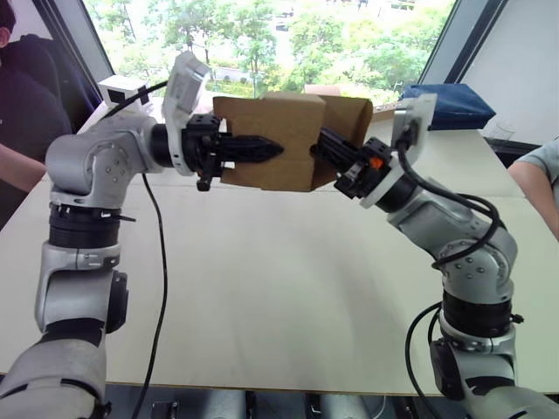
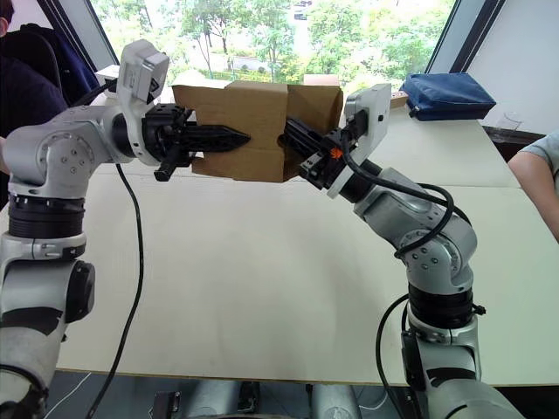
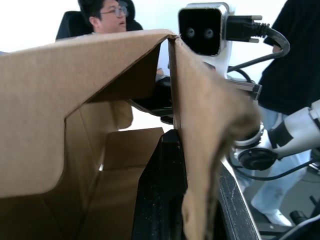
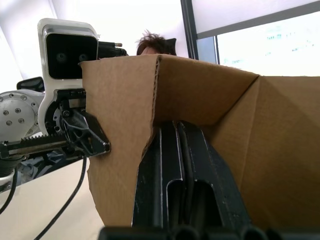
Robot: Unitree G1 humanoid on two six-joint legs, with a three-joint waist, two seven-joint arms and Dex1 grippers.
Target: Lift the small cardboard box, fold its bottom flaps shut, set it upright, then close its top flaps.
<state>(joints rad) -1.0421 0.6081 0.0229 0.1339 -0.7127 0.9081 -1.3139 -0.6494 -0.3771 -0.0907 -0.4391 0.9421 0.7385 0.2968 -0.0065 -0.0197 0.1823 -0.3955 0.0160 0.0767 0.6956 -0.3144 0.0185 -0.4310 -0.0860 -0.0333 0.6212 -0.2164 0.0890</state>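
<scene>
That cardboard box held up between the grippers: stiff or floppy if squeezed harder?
Probably floppy: the small cardboard box is thin, open-ended board, and the left wrist view shows a wall already curling. Likely light, since the left gripper holds it clear of the table by a wall pinch.

Small cardboard box point(image 1: 266, 140): matt brown corrugated kraft board, fluted raw edges. Left tool point(image 1: 253, 150) fingers: matt black plastic. Counter point(image 1: 288, 288): smooth matt cream laminate.
</scene>
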